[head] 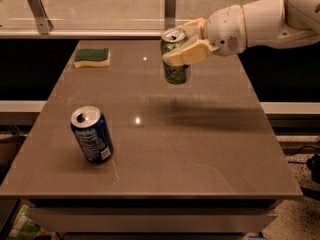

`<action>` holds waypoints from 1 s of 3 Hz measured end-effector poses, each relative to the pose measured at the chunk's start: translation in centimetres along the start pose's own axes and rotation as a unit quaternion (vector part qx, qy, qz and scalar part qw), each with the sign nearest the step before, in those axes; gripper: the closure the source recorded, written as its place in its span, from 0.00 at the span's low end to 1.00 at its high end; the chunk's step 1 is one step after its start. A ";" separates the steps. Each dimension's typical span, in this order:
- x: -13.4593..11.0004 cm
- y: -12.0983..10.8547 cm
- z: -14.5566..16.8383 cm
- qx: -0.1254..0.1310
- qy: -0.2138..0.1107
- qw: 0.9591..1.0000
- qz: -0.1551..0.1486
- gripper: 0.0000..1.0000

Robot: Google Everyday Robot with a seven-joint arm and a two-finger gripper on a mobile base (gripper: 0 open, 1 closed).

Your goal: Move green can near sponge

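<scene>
A single camera looks down from above the table's near edge, fairly close, facing its far edge. The hand grips the green can above the table's far half.

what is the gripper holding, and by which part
The gripper holds the light green aluminium can by its upper sides, above the brown table.

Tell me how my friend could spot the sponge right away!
Start at the big brown table and go to its far left corner, away from the gripper, whose jaws hold the green can in the air. The sponge lies there. Unlike that can and the blue can, it is a flat block, green on top, yellow underneath.
</scene>
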State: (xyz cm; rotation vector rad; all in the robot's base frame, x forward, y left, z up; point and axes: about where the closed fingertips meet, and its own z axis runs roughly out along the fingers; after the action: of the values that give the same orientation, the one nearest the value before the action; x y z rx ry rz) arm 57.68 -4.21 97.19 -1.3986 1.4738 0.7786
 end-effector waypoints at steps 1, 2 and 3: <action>-1.5 -1.7 1.1 0.009 0.004 1.000 0.002 1.00; -2.4 -3.1 2.8 0.012 0.009 1.000 0.006 1.00; -2.9 -4.6 5.3 0.007 0.009 1.000 0.008 1.00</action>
State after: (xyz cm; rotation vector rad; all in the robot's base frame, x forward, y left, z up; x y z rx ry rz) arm 62.96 0.99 98.55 -1.3877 1.5042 0.7653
